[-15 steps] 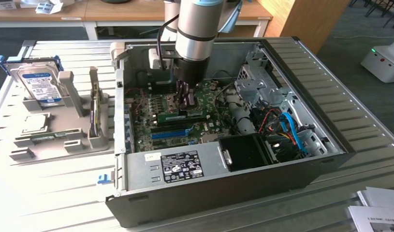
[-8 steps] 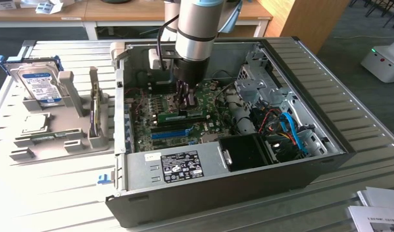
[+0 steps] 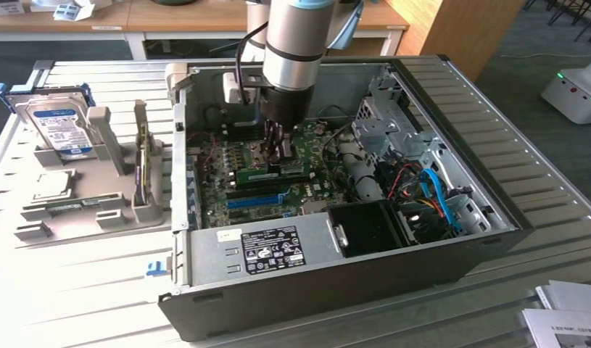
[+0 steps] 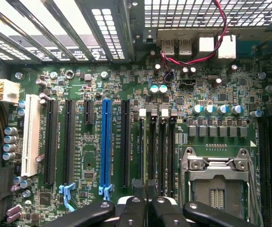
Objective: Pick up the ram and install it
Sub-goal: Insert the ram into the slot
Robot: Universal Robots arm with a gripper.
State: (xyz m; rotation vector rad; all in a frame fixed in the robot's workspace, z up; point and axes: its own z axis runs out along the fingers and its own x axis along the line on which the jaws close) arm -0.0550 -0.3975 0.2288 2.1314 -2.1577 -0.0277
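Note:
The ram is a thin green stick with a white label, standing on edge directly under my fingertips inside the open computer case. My gripper reaches straight down onto it and is shut on its upper edge. The stick lies along the black memory slots, between the blue slot and the processor socket. I cannot tell whether it touches a slot. In the wrist view my gripper shows its black fingers nearly together, right over those slots.
A grey holder on the exterior view's left carries a hard drive and a square silver chip. Inside the case, a black fan shroud, blue cables and a metal drive cage crowd the exterior view's right.

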